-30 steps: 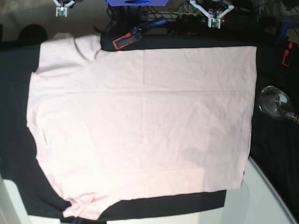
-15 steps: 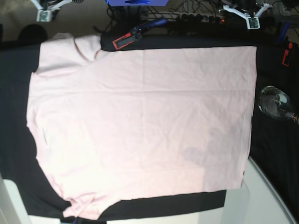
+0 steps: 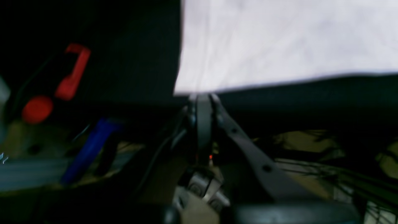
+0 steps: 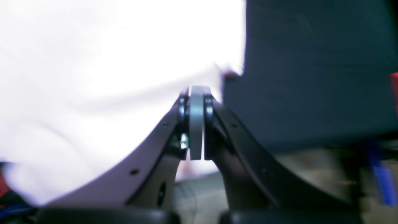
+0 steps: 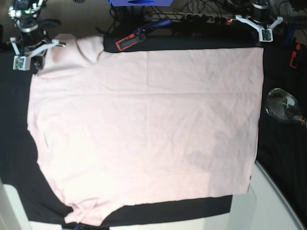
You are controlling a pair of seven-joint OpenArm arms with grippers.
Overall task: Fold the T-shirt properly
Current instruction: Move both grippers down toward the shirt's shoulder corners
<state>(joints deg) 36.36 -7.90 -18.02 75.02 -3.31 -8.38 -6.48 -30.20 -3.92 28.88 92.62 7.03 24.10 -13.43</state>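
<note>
The pale pink T-shirt [image 5: 144, 129] lies spread flat on the black table cloth [image 5: 14, 143], plain side up, with its hem to the right and its sleeves to the left. My left gripper [image 5: 263, 34] hovers shut at the shirt's far right corner. In the left wrist view, the left gripper [image 3: 202, 97] has its tips just short of that corner of the T-shirt [image 3: 279, 43]. My right gripper [image 5: 21, 61] is shut beside the far left sleeve. The right wrist view shows the right gripper [image 4: 196, 89] over the sleeve of the T-shirt [image 4: 93, 77], near its edge.
A red-and-black clamp tool [image 5: 127, 42] with a blue handle lies at the far edge. A clear glass bottle [image 5: 283, 105] and a red clip [image 5: 293, 60] sit right of the shirt. Cables run behind the table. A white surface [image 5: 273, 206] shows at the near right.
Both arms swung outward and came up: the right one to the far left sleeve, the left one to the far right corner. The shirt has not moved.
</note>
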